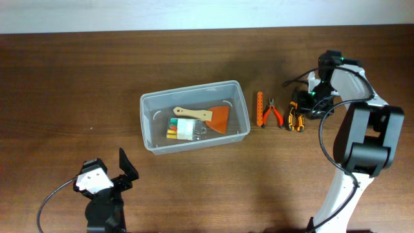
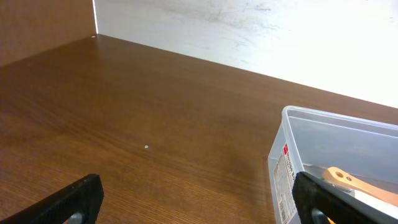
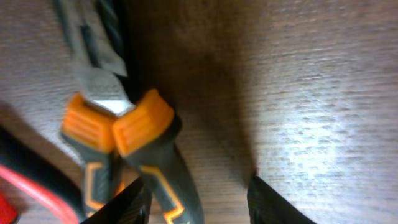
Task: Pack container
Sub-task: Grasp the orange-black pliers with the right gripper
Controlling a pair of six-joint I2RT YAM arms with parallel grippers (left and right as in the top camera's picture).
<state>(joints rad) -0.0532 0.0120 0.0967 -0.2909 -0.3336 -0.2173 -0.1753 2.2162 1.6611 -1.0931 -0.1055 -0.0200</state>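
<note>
Grainy wood table (image 1: 65,84), translucent round-cornered plastic container (image 1: 146,123), left tool (image 2: 198,193) spread wide, right tool (image 3: 198,190) parted astride orange-grey pliers (image 3: 140,124)

The container (image 2: 336,134) is cut off by the right and lower edges of the left wrist view. The pliers (image 3: 118,130) are blurred and cropped in the right wrist view. The small coloured items (image 1: 173,132) in the container cannot be identified from overhead.

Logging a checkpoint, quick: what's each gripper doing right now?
Left gripper: open, empty.
Right gripper: open, above the orange-and-grey pliers, not gripping them.
</note>
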